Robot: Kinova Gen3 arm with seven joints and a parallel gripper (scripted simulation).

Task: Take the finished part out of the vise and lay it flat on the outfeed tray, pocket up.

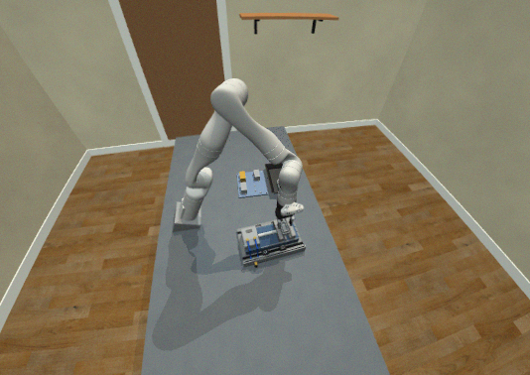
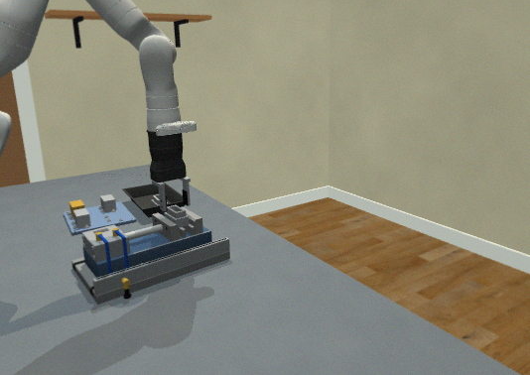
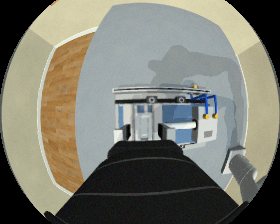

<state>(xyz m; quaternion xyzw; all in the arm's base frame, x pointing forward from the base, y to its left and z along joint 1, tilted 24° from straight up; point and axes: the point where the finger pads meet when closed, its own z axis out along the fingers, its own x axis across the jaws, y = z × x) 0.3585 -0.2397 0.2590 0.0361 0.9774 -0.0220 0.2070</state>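
Note:
The vise [image 1: 278, 250] [image 2: 164, 265] [image 3: 188, 136] stands on the grey table, with a blue bed and a grey rail base. The finished part [image 2: 181, 214] [image 1: 284, 231], a small grey block, sits between the vise jaws at the right end. My gripper [image 2: 174, 199] [image 1: 283, 221] is open and empty, pointing straight down, with its fingers just above the part and to either side of it. The dark outfeed tray [image 2: 136, 194] [image 1: 271, 174] lies right behind the vise. In the wrist view the fingertips show beyond the black gripper body.
A light blue plate [image 2: 120, 216] [image 1: 250, 191] with a yellow block and two grey blocks lies behind the vise on the left. A small yellow knob [image 2: 126, 283] stands at the vise's front. The table's right edge is near the tray.

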